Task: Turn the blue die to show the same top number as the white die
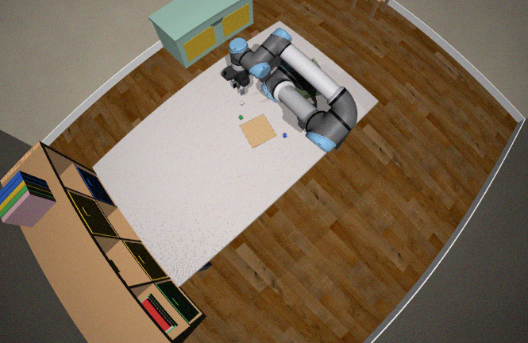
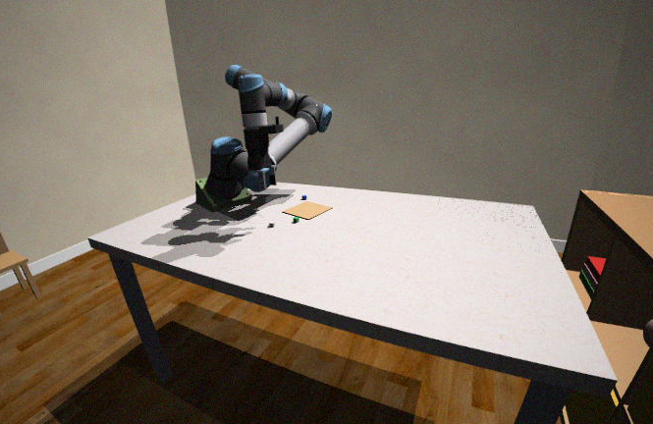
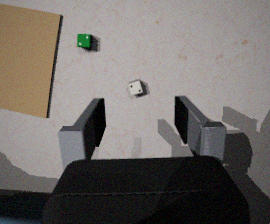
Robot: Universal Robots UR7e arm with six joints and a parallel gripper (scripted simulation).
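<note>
The arm is folded, its hand pointing down (fingers wide apart, empty).

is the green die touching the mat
Apart. The wrist view shows a strip of bare table between the green die and the near edge of the mat. The top view shows the same gap.
</note>
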